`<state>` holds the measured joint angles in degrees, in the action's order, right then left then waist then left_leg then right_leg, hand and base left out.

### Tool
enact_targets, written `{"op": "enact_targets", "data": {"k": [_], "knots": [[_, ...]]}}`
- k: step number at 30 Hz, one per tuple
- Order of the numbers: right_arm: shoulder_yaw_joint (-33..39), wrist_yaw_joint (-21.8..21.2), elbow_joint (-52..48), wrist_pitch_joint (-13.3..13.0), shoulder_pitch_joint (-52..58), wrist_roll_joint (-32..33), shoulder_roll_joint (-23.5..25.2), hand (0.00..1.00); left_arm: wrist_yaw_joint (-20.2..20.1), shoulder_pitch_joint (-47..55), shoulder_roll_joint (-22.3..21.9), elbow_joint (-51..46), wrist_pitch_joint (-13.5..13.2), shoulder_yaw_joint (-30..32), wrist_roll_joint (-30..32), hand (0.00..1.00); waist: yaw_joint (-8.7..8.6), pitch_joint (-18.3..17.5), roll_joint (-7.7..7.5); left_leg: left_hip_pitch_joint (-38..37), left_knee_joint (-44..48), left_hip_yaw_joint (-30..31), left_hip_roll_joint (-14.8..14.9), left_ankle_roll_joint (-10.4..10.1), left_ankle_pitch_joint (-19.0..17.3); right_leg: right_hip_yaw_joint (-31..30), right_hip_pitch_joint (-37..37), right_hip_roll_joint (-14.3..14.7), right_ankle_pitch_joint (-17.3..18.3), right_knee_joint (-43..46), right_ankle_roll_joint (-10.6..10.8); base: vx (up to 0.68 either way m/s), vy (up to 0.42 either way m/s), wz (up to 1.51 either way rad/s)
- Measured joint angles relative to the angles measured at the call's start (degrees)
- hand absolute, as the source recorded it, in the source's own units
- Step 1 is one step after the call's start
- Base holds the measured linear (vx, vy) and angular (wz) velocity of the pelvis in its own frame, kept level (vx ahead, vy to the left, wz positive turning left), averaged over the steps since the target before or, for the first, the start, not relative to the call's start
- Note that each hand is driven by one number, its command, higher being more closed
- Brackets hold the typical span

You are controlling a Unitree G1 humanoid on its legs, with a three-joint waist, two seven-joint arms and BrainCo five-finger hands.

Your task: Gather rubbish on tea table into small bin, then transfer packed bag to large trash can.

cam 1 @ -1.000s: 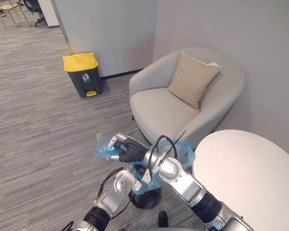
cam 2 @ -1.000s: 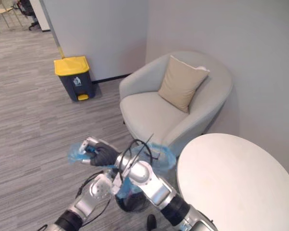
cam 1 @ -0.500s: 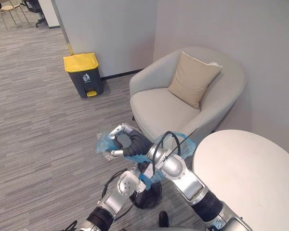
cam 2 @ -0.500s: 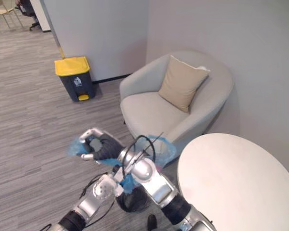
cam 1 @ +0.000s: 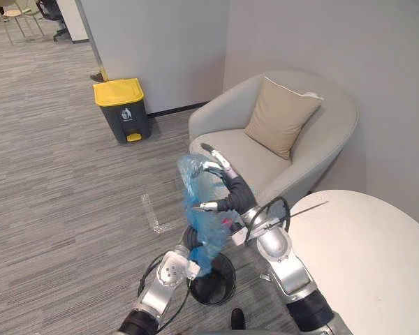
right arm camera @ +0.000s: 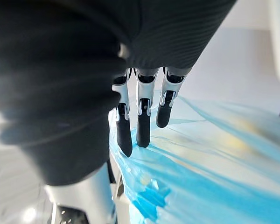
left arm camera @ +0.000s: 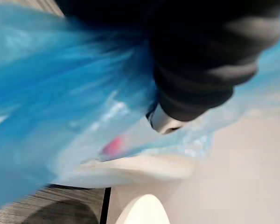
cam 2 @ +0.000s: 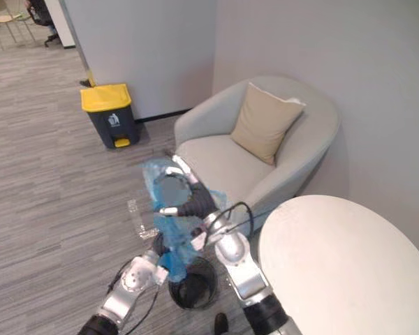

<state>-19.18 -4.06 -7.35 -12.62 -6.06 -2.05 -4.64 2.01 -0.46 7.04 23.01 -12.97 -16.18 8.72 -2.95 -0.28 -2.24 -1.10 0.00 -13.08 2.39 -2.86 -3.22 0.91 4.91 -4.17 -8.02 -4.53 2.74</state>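
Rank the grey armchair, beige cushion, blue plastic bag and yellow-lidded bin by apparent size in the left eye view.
Largest: grey upholstered armchair.
Next: beige square cushion and blue plastic bag look alike; the bag is nearer the camera, so unranked.
Smallest: dark bin with yellow lid.

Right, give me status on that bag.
Right hand open at blue bag, held up above small black bin. Left hand low against bag. Yellow-lidded can across carpet; armchair close beside.
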Motion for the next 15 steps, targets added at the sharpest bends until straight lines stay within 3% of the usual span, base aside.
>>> {"op": "enact_targets", "data": {"k": [3, 8, 15], "knots": [[3.07, -0.46, 6.39, -0.3, 2.43, 1.29, 0.04, 0.0, 0.11, 1.59, -0.05, 0.66, 0.02, 4.13, -1.6, 1.0, 0.0, 0.02, 0.03, -0.01, -0.04, 0.14, -0.08, 0.0, 0.01, 0.28, -0.11, 0.03, 0.05, -0.09, 0.07, 0.0, -0.003, 0.02], [6.52, -2.37, 20.61, 1.4, 6.56, 2.0, -0.01, 0.0, 0.22, 4.6, -0.16, 5.12, 0.97, 10.26, -6.23, 1.0, 0.1, 0.41, 0.28, -0.09, -0.2, 1.12, -0.12, 0.0, 0.02, 1.23, -0.84, 0.04, 0.31, -0.54, 0.39, -0.01, -0.011, 0.1], [8.2, -4.02, 38.06, 2.24, 7.74, 0.28, 0.3, 0.0, 0.32, 7.53, -1.4, 11.96, 2.24, 15.35, -8.9, 1.0, 0.63, 1.16, 0.32, -0.65, -1.04, 1.18, -0.25, 0.04, 0.1, 1.58, -1.08, -0.02, 0.47, -0.56, 0.61, 0.0, -0.001, 0.01]]}}
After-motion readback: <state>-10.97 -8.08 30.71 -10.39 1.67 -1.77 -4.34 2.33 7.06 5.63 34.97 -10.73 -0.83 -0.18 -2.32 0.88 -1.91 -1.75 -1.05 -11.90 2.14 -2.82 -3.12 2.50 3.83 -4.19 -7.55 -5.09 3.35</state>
